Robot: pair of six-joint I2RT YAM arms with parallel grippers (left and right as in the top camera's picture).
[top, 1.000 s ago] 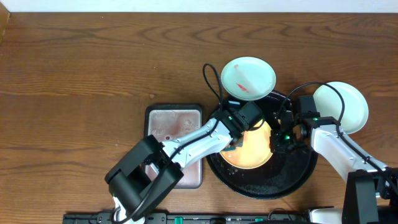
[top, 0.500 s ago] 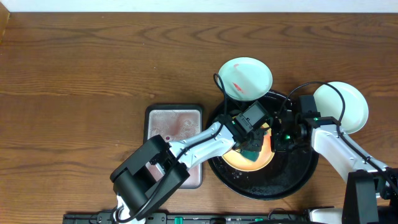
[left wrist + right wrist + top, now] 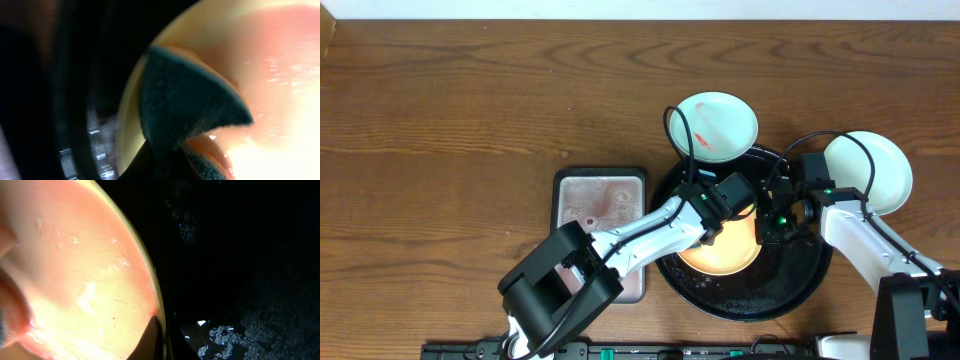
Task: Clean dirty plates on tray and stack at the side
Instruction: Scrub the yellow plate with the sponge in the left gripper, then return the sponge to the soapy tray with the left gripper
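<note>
The yellow plate [image 3: 730,250], wet and smeared pinkish red, lies in the black tray [image 3: 790,285]. My left gripper [image 3: 718,222] is shut on a dark green sponge [image 3: 185,105] pressed on the plate's left part [image 3: 280,75]. My right gripper [image 3: 770,228] is shut on the plate's right rim; the right wrist view shows its fingers [image 3: 159,335] pinching the rim of the plate [image 3: 75,280]. A mint-white plate with a red smear [image 3: 717,127] sits at the tray's far edge. A clean mint-white plate [image 3: 868,170] lies on the table to the right.
A rectangular grey metal pan [image 3: 600,215] with pink residue stands left of the tray, under my left arm. The tray's floor [image 3: 240,255] is wet with foam patches. Bare wooden table [image 3: 470,120] spreads to the left and back.
My left gripper swept the sponge toward the plate's middle, then back up toward its far-left side. The right gripper and the plates have not moved.
</note>
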